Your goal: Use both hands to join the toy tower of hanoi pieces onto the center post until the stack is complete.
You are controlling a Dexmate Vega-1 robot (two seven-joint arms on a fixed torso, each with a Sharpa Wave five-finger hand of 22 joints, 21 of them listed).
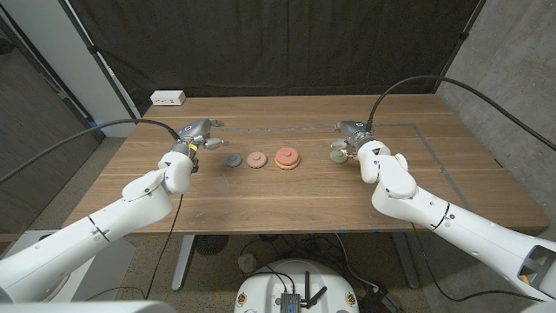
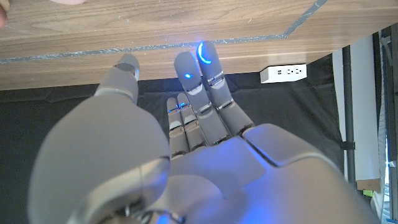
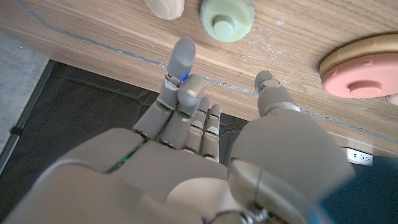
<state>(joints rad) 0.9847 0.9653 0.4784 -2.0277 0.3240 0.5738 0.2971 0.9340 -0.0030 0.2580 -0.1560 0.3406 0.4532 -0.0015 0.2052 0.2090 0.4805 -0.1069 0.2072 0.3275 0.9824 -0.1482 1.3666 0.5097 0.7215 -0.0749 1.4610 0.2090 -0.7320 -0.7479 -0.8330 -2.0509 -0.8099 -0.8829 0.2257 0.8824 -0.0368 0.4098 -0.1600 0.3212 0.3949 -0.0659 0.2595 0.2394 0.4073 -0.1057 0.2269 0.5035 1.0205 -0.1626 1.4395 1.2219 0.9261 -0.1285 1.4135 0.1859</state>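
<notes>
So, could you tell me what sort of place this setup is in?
Probably a robotics lab or test bay: a black curtain backs the wooden table, cables trail from both arms, and a power strip sits on the far edge.

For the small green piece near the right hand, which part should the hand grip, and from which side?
Probably pinch the green piece by its rounded outer rim, coming from above. It lies flat on the table with a small knob on top, just beside the open right hand, so the rim offers opposite faces for the fingers.

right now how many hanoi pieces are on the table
6: a grey disc, a pink disc, a larger pink piece on a tan disc, a green piece by the right hand, and a pale piece beside it.
</notes>
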